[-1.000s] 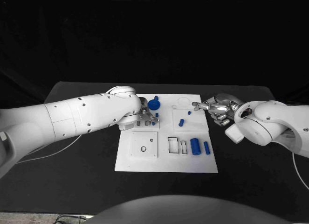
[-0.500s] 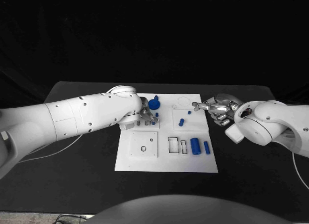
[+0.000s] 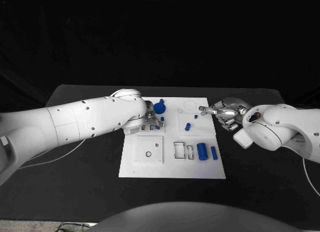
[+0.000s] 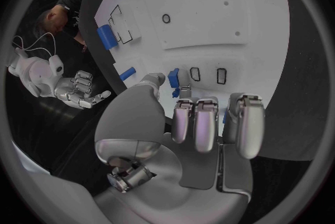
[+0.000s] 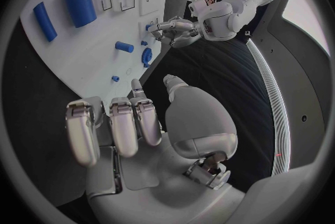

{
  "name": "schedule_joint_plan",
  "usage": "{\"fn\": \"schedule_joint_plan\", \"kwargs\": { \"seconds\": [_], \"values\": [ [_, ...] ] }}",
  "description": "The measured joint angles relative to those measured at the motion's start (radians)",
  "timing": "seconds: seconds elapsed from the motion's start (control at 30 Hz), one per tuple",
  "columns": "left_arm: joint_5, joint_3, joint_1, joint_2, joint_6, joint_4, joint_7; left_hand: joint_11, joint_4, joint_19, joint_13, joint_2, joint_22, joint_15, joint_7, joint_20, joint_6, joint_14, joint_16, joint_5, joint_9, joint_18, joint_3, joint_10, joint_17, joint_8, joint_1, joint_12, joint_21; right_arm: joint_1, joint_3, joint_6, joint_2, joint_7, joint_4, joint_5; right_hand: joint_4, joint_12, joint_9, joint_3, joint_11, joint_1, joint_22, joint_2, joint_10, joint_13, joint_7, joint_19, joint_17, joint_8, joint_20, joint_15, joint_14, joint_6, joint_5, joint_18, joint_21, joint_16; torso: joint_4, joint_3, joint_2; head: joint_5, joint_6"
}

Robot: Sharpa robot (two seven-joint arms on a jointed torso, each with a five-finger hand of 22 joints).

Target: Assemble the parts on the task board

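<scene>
Over the task board (image 3: 172, 166) far-left slots, left hand (image 3: 152, 120) pinched a small blue part (image 4: 173, 75) (apparently for insertion); right hand (image 3: 224, 112) hovered empty, fingers loosely apart, at the board's right edge.

The black surface (image 3: 83, 179) carries the work area. A thin white cable (image 3: 59, 153) lies on its left part. A second cable (image 3: 309, 176) runs along the right edge.

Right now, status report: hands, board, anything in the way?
Left hand over task board, fingers at small blue parts. Right hand open at board's right edge. Nothing in the way.
</scene>
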Motion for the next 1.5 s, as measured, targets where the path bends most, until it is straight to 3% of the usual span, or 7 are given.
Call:
{"fn": "schedule_joint_plan", "kwargs": {
  "seconds": [0.6, 0.83, 1.03, 1.5],
  "values": [
    [0.001, 0.000, 0.000, 0.006, 0.000, -0.003, 0.010, 0.000, 0.000, 0.000, 0.000, 0.003, 0.000, 0.000, 0.010, 0.000, -0.032, 0.000, 0.000, 0.000, 0.022, 0.000, 0.023, 0.000, 0.000, -0.010, 0.033, 0.000, 0.000, 0.000, 0.000, 0.006, 0.000, -0.009, -0.001, -0.003, 0.003, 0.000, 0.000, -0.003, 0.004, 0.004, 0.000, 0.004, -0.004, 0.000, 0.003, 0.000, 0.000, 0.000, 0.000, 0.000, 0.000, -0.003, 0.000, 0.000, 0.000, 0.000, 0.0004, -0.0006, 0.000, -0.003, -0.001],
    [0.004, 0.000, 0.000, 0.006, -0.001, -0.003, 0.016, 0.000, -0.003, 0.000, 0.000, 0.008, 0.000, 0.000, 0.007, 0.000, -0.036, 0.000, 0.000, 0.083, 0.046, 0.000, 0.082, 0.000, 0.000, -0.012, 0.126, 0.000, 0.000, -0.001, 0.000, 0.008, -0.001, -0.012, -0.001, -0.004, 0.003, 0.000, 0.000, -0.003, 0.004, 0.004, 0.000, 0.004, -0.004, 0.000, 0.003, 0.000, 0.000, 0.000, 0.000, 0.000, 0.000, -0.003, 0.000, 0.000, 0.000, 0.000, 0.0004, -0.0007, 0.000, -0.003, -0.001],
    [0.006, 0.000, 0.000, 0.005, -0.002, -0.004, 0.022, 0.000, -0.004, 0.000, 0.000, -0.005, 0.000, 0.000, 0.009, 0.000, -0.037, 0.000, 0.000, 0.164, 0.064, 0.000, 0.114, 0.000, 0.000, -0.013, 0.166, 0.000, 0.000, -0.001, -0.001, 0.010, -0.001, -0.015, -0.002, -0.005, 0.003, 0.000, -0.001, -0.003, 0.004, 0.004, 0.000, 0.004, -0.004, 0.000, 0.003, 0.000, 0.000, 0.000, 0.000, 0.000, 0.000, -0.003, -0.002, 0.000, 0.000, 0.000, 0.0004, -0.0007, 0.000, -0.003, -0.001],
    [0.008, 0.000, 0.000, -0.018, -0.024, 0.005, 0.048, 0.000, -0.001, 0.000, 0.000, -0.005, 0.000, 0.000, 0.000, 0.000, -0.028, 0.000, 0.000, 0.179, 0.069, 0.000, 0.117, 0.000, 0.000, -0.009, 0.171, 0.000, 0.000, -0.010, -0.001, 0.013, -0.003, -0.022, -0.008, -0.007, 0.003, 0.000, -0.001, -0.003, 0.004, 0.004, 0.000, 0.004, -0.004, 0.000, 0.003, 0.000, 0.000, 0.000, 0.000, 0.000, 0.000, -0.003, -0.004, 0.000, 0.000, 0.000, 0.0004, -0.0001, -0.001, -0.004, 0.004]
  ]
}}
